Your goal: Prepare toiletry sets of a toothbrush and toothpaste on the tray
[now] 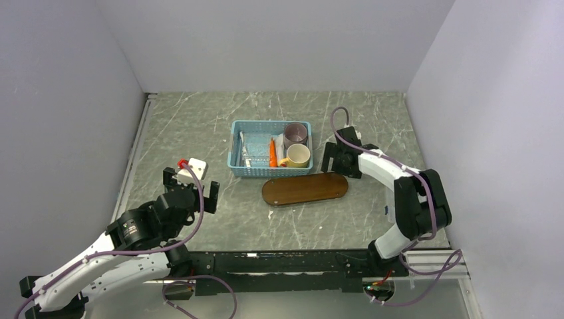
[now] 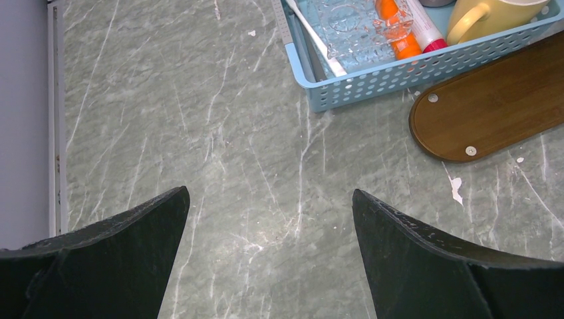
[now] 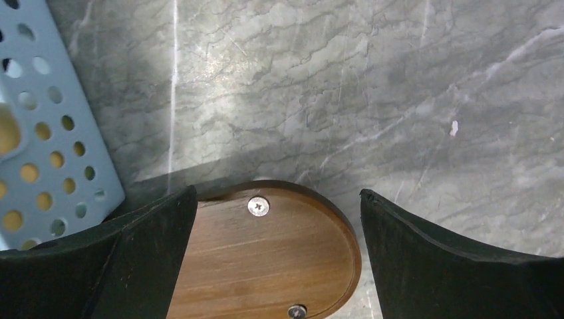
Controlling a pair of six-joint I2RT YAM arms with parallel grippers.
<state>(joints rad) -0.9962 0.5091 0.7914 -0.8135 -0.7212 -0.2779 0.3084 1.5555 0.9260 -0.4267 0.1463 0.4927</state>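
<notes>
The dark-brown oval tray (image 1: 304, 189) lies flat on the table just in front of the light-blue basket (image 1: 249, 169). Inside the basket lie a thin white toothbrush (image 1: 243, 149) and the orange toothpaste (image 1: 273, 153). The left wrist view shows the toothbrush (image 2: 316, 37), the toothpaste (image 2: 401, 36) and the tray's left end (image 2: 492, 109). My left gripper (image 1: 191, 188) (image 2: 269, 193) hangs open over bare table, left of the tray. Open too, my right gripper (image 1: 336, 159) (image 3: 278, 193) sits over the tray's right end (image 3: 266, 259), with nothing held.
Also in the basket are a yellow mug (image 1: 298, 155), a grey cup (image 1: 295, 133), a white tube with a red cap (image 2: 425, 28) and clear plastic wrapping (image 2: 346, 26). Two screw heads show on the tray's end. Grey walls close in the table on three sides.
</notes>
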